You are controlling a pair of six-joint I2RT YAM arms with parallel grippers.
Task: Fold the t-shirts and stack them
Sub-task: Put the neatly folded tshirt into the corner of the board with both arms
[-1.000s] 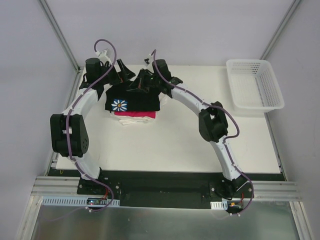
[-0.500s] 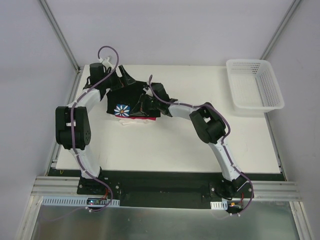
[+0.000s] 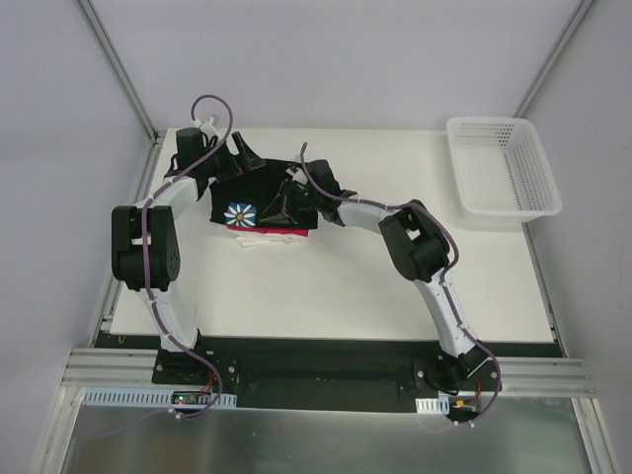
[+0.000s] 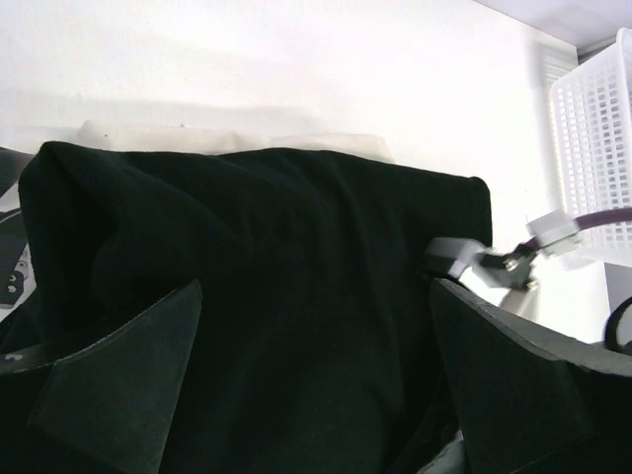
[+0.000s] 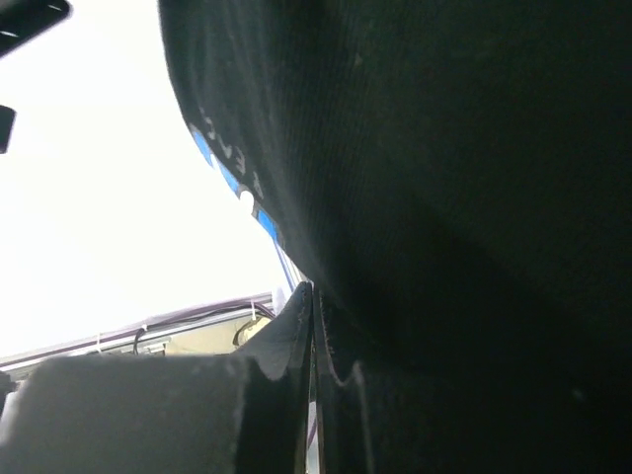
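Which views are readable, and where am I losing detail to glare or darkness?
Top external: even light, sharp, the black t-shirt and basket clear. Left wrist: the t-shirt is a near-featureless dark mass inside the open left gripper, the table behind washed out. Right wrist: the t-shirt, close and blurred, fills most of the frame; the background is blown out white.

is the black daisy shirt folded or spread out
Folded: the black shirt lies as a compact rectangle atop the pink shirt and white shirt.

T-shirt stack [image 3: 259, 209] well left of basket [image 3: 504, 170]
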